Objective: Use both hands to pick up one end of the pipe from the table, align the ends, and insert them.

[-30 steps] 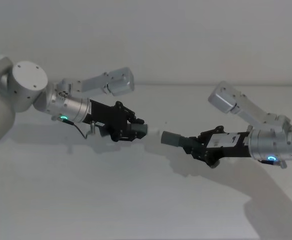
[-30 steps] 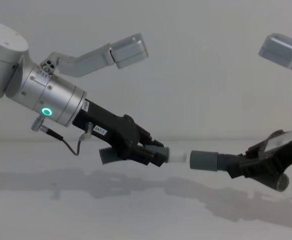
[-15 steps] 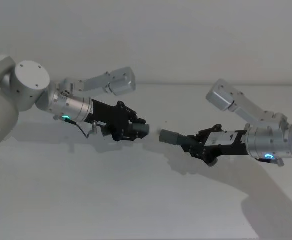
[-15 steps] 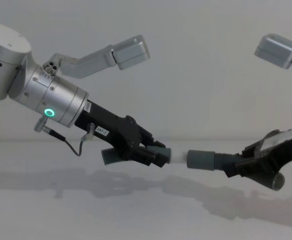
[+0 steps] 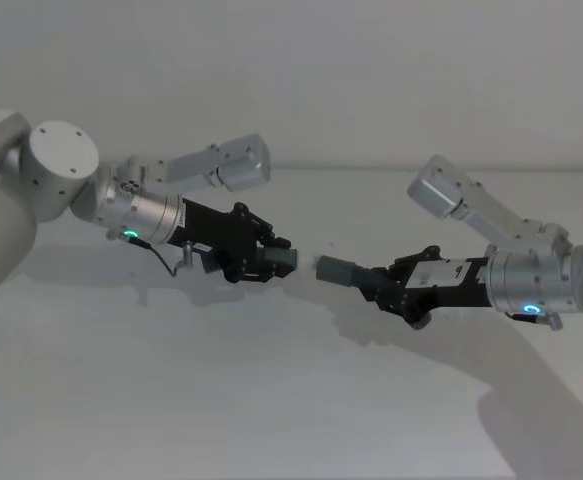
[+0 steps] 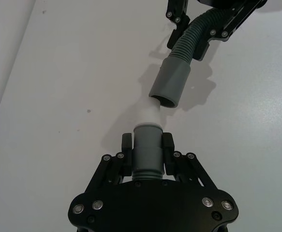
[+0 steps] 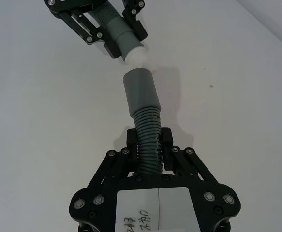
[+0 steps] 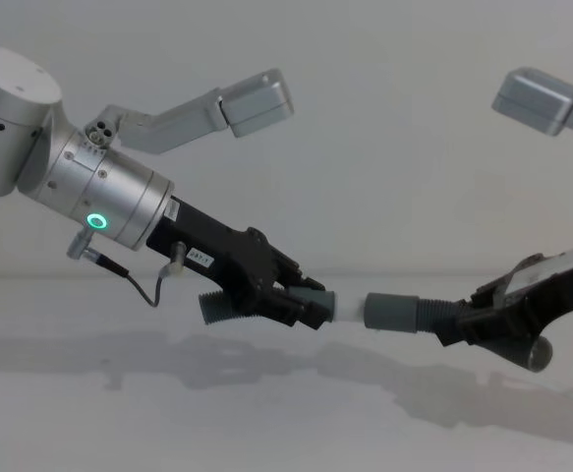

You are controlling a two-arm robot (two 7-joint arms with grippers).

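Both pipe pieces hang above the table (image 5: 271,400), end to end. My left gripper (image 5: 271,255) is shut on one grey piece (image 6: 147,157), whose pale straight tip (image 8: 348,308) sticks out toward the right. My right gripper (image 5: 386,285) is shut on the ribbed part of the other piece (image 7: 148,133). That piece's grey collar (image 8: 392,313) points left at the tip. In the left wrist view the pale tip (image 6: 150,113) sits right at the mouth of the collar (image 6: 170,87), roughly in line. The right wrist view shows a narrow gap between tip (image 7: 137,55) and collar (image 7: 141,92).
The white table stretches bare under both arms, with only their shadows (image 5: 401,335) on it. A plain pale wall (image 5: 321,80) closes the back. The arms' silver elbows (image 5: 236,162) (image 5: 441,192) rise behind the grippers.
My right gripper has carried its piece leftward, and the gap between the collar and the pale tip has shrunk. The left gripper has barely shifted.
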